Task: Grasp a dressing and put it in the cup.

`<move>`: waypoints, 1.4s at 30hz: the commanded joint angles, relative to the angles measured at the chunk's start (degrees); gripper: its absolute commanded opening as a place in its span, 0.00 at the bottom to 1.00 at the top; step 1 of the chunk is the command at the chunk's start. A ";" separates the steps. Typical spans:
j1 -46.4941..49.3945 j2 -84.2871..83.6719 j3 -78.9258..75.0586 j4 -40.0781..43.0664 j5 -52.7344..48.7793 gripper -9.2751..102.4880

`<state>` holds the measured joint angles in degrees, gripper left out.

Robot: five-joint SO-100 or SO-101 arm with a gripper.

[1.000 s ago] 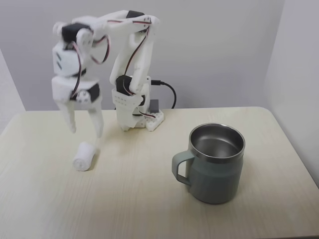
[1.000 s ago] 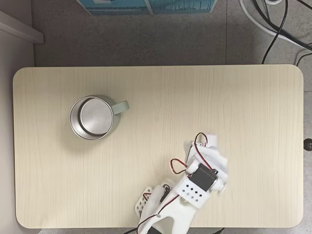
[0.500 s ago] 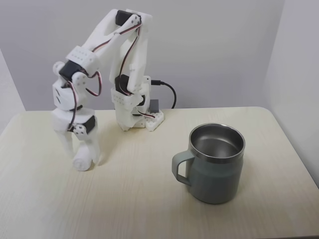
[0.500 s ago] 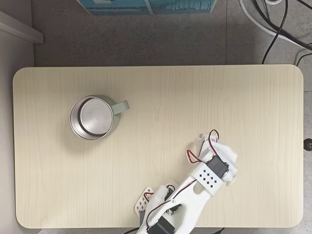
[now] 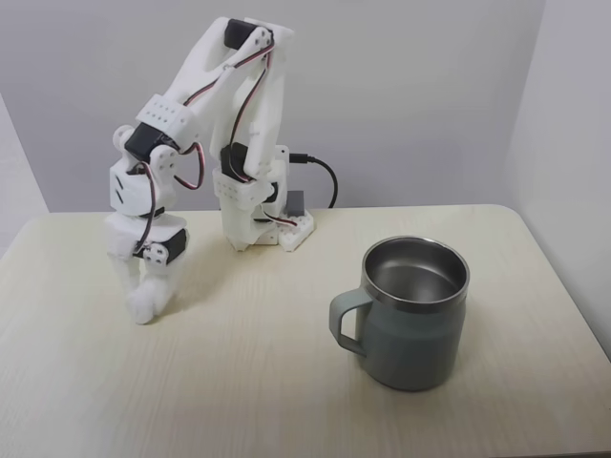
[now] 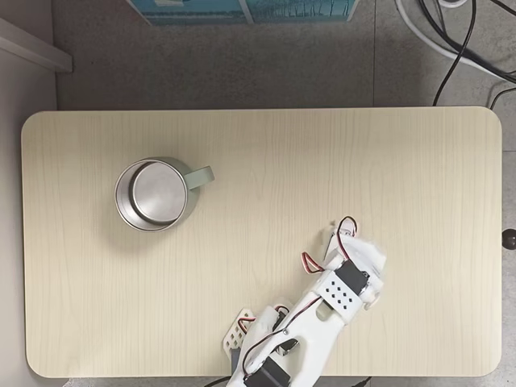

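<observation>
In the side-on fixed view the cup (image 5: 413, 312) is standing nearest the camera on the table (image 5: 286, 401), handle turned toward the picture's left, steel mouth open and unobstructed; farther back and well to the left the gripper (image 5: 145, 298) is reaching down to the tabletop, with the dressing (image 5: 144, 302) sitting between its white fingers at their tips; white on white is making the outline hard to read, so the fingers are probably closed against the roll rather than merely straddling it, and its long axis I cannot tell. The dressing is resting low, at or just off the surface. From above, the arm's wrist is covering the roll, while the cup (image 6: 153, 194) is lying well apart, up and to the picture's left; the carry will be running that way.
</observation>
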<state>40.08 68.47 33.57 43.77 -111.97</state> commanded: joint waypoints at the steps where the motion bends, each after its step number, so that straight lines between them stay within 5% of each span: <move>1: -1.14 0.26 1.32 -0.18 2.46 0.08; 30: -40.61 -1.41 62.05 53.09 57.74 0.08; 42: -66.88 10.20 79.54 59.06 79.72 0.08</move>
<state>-21.71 76.64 108.11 101.95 -35.42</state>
